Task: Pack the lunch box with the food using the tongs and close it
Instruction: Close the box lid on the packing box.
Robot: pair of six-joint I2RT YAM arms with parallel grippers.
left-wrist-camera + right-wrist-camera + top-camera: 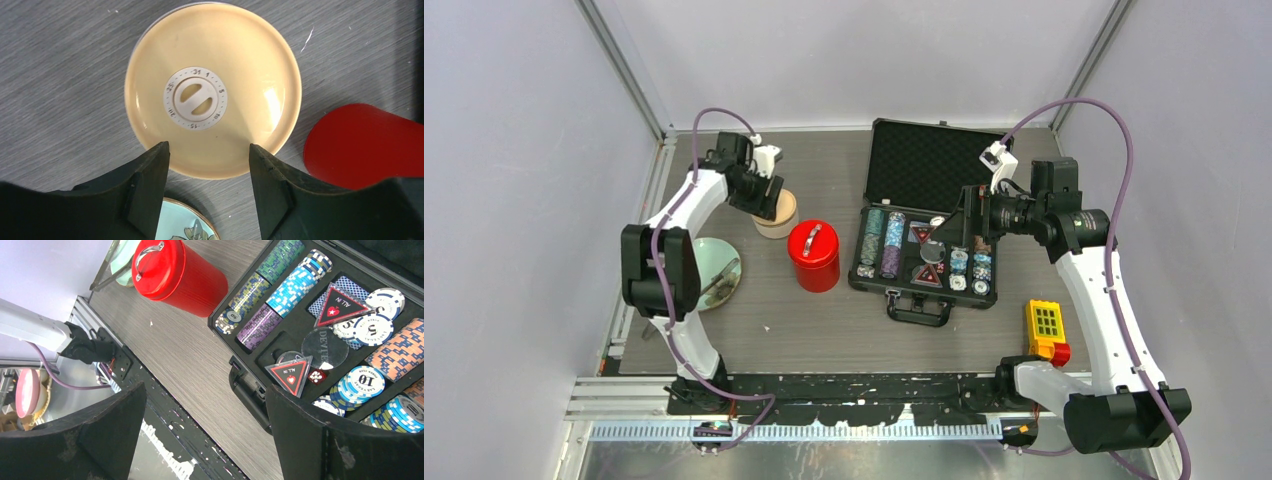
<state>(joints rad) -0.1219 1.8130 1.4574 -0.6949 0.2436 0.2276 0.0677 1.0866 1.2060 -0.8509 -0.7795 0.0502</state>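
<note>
The lunch box (pixel 778 218) stands at the back left of the table with its cream-tan lid (pixel 212 90) lying flat on it; a sliver of steel rim shows at the lid's far edge. My left gripper (pixel 209 150) hovers open just above the lid's near edge, with nothing between its fingers (pixel 767 200). The tongs (pixel 721 275) lie on the pale green plate (pixel 694 255) near the left arm. No food shows in any view. My right gripper (pixel 205 395) hangs open and empty over the poker chip case (pixel 969 218).
A red canister (pixel 814 256) stands right of the lunch box, close to the left gripper's right finger (pixel 280 185). The open black case of poker chips (pixel 924 160) fills the middle right. A yellow block (pixel 1046 330) sits near the right arm's base.
</note>
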